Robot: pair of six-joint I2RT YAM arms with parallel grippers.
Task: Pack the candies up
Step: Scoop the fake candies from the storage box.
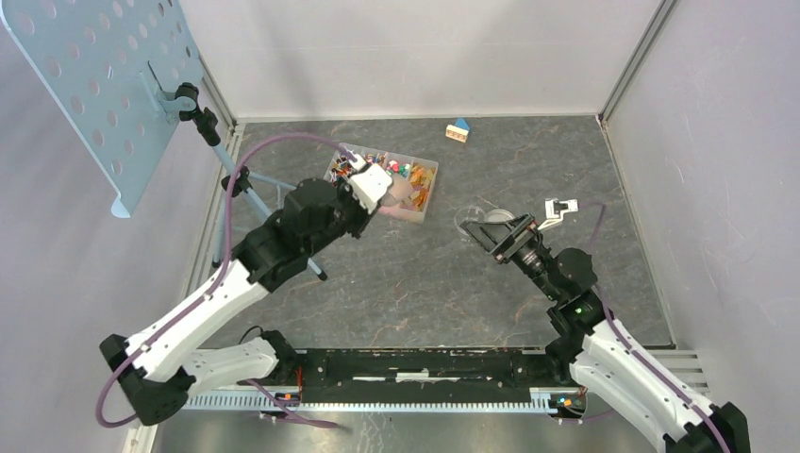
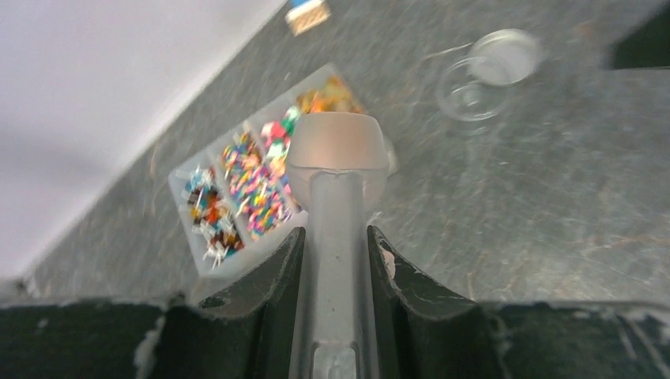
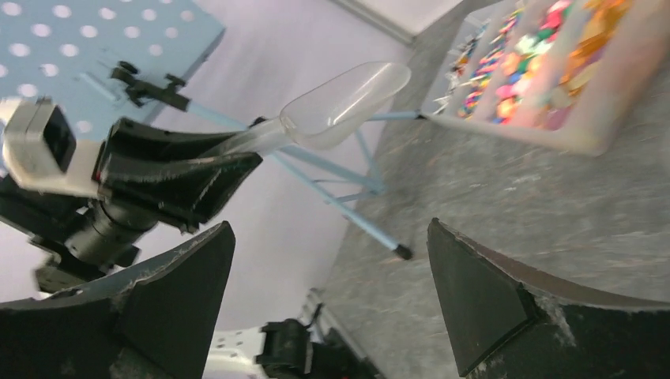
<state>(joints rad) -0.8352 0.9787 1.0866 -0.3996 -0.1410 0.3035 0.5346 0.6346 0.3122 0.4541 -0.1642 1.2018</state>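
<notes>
The candies (image 1: 377, 168) are tiny wrapped sweets in mixed colours, sorted in a white divided tray (image 1: 415, 213) at the back middle of the table; the left wrist view also shows the candies (image 2: 253, 185). My left gripper (image 2: 336, 237) is shut on the handle of a translucent scoop (image 2: 337, 142), whose bowl hangs over the tray's near side and looks empty. From above, the left gripper (image 1: 363, 203) sits at the tray's left front corner. My right gripper (image 1: 476, 229) stands open with nothing in it, right of the tray. Its wrist view shows the scoop (image 3: 348, 95) and the candies (image 3: 545, 63) beyond the right gripper (image 3: 328, 229).
A clear cup (image 2: 466, 99) and its lid (image 2: 510, 55) lie on the table right of the tray, by the right gripper. A small blue-roofed toy house (image 1: 458, 130) stands near the back wall. A blue perforated panel (image 1: 94, 75) on a tripod (image 1: 274, 189) crowds the left side.
</notes>
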